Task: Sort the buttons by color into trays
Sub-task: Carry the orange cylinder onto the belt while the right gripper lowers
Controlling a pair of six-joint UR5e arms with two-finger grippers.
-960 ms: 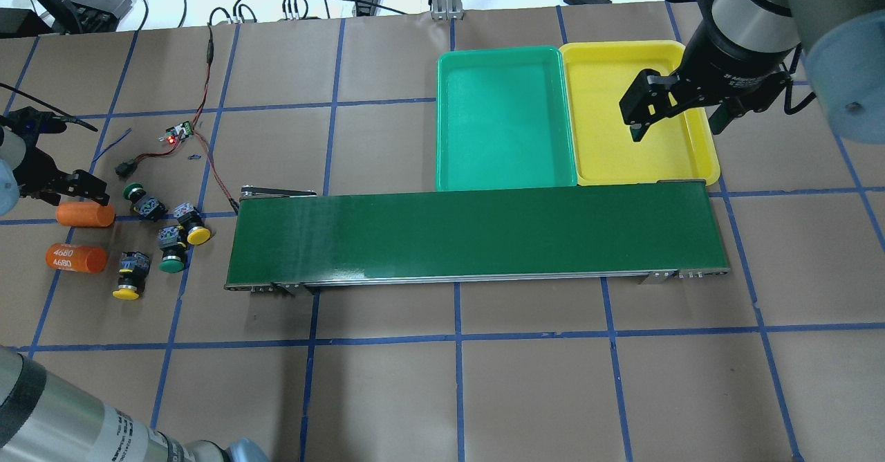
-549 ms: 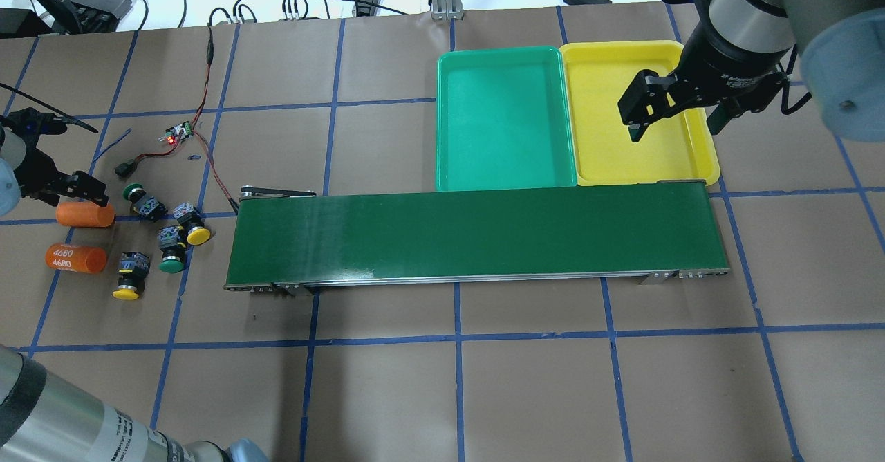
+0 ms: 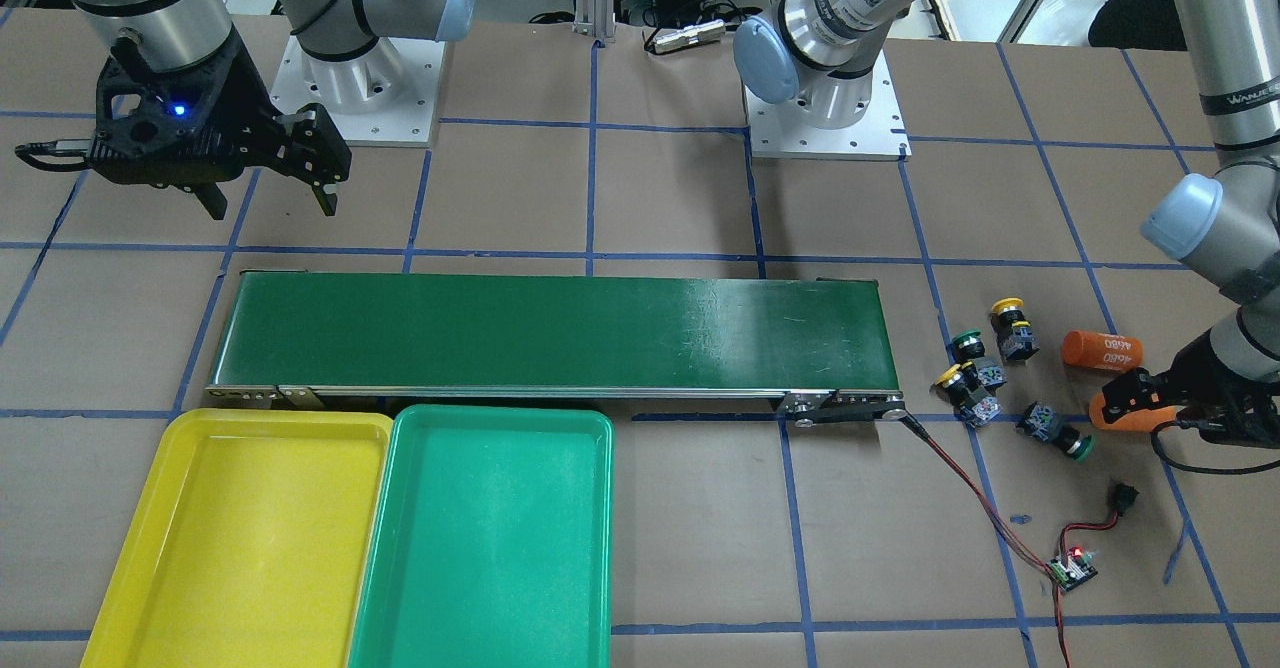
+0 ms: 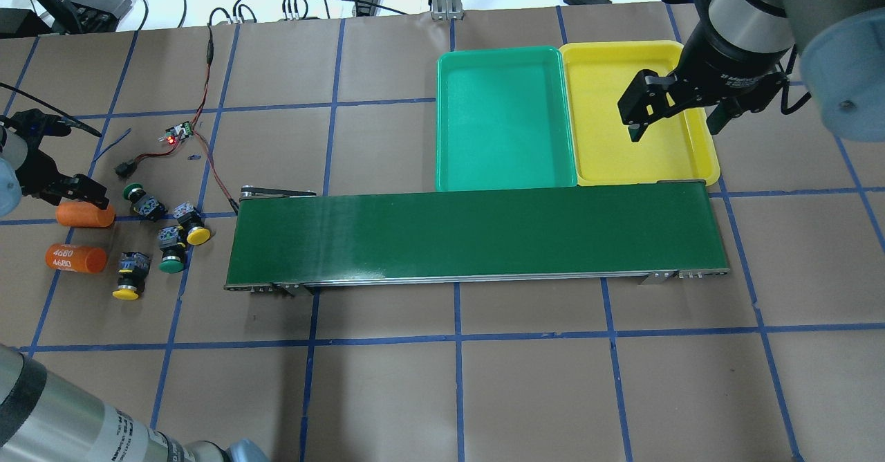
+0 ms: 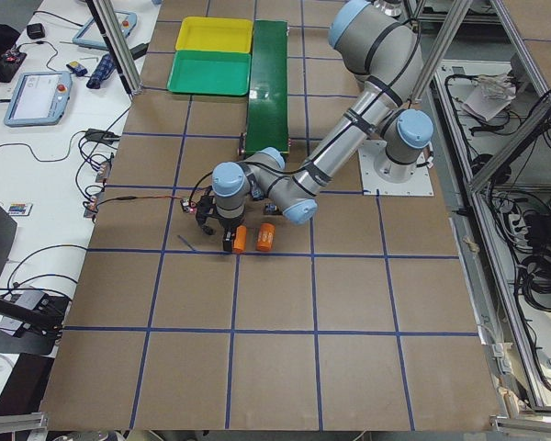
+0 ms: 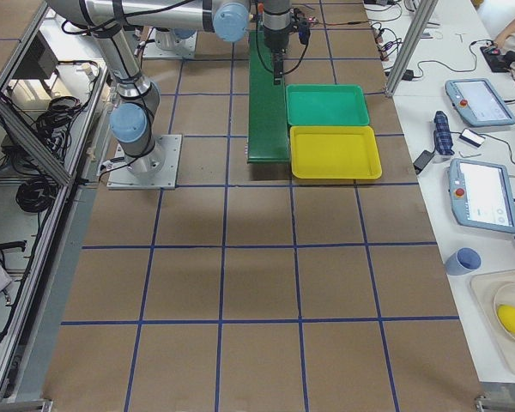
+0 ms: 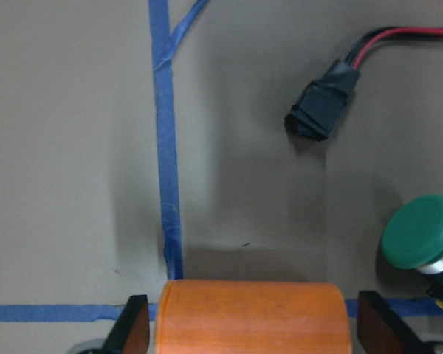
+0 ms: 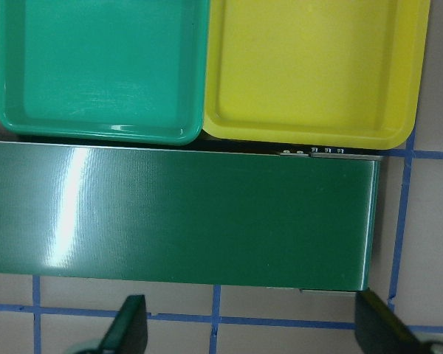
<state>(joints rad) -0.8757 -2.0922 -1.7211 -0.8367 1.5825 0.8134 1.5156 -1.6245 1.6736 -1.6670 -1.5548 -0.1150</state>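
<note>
Four buttons lie left of the belt: a green one [image 4: 133, 191], a yellow one [image 4: 198, 235], a green one [image 4: 171, 264] and a yellow one [image 4: 126, 291]. My left gripper [image 4: 76, 199] is open, its fingers [image 7: 133, 328] astride an orange cylinder [image 7: 251, 317]. The green button [image 7: 419, 232] lies just beside it. The green tray [image 4: 505, 119] and the yellow tray [image 4: 601, 137] sit side by side behind the belt, with nothing in them. My right gripper [image 4: 676, 126] is open and empty, high above the belt.
A long dark green conveyor belt [image 4: 477, 237] runs across the middle. A second orange cylinder marked 4680 [image 4: 76, 258] lies near the buttons. A small circuit board with red and black wires [image 4: 176, 133] and a black plug [image 7: 321, 110] lie behind them.
My left gripper has stayed over the orange cylinder. My right gripper has barely shifted. The buttons have not moved.
</note>
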